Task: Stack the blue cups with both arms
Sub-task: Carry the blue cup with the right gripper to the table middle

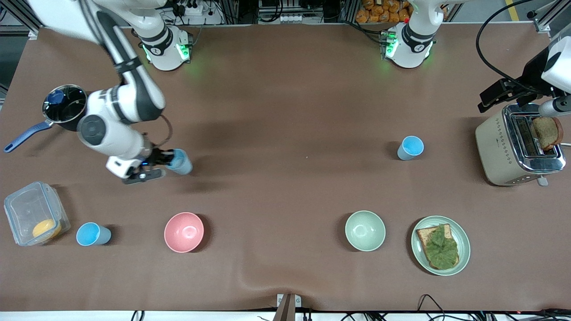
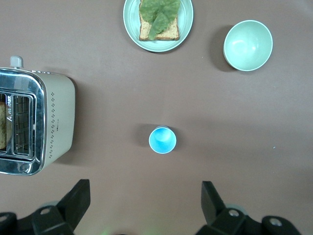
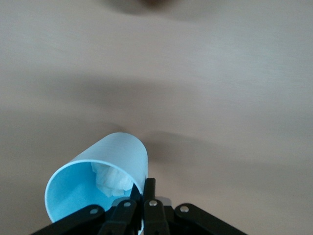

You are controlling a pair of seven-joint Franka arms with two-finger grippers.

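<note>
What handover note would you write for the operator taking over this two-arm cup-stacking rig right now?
Right gripper: shut on the rim of a light-blue tapered plastic cup, at the right arm's end of the table.
Left gripper: open and empty, up over the toaster's end of the table, above the second blue cup.
A third blue cup stands untouched beside the clear food container.
Done: one cup gripped.
Left: carry it across, nest the cups; nothing is stacked yet.

Brown-covered table (image 1: 285, 89) with cables along its edges.
</note>
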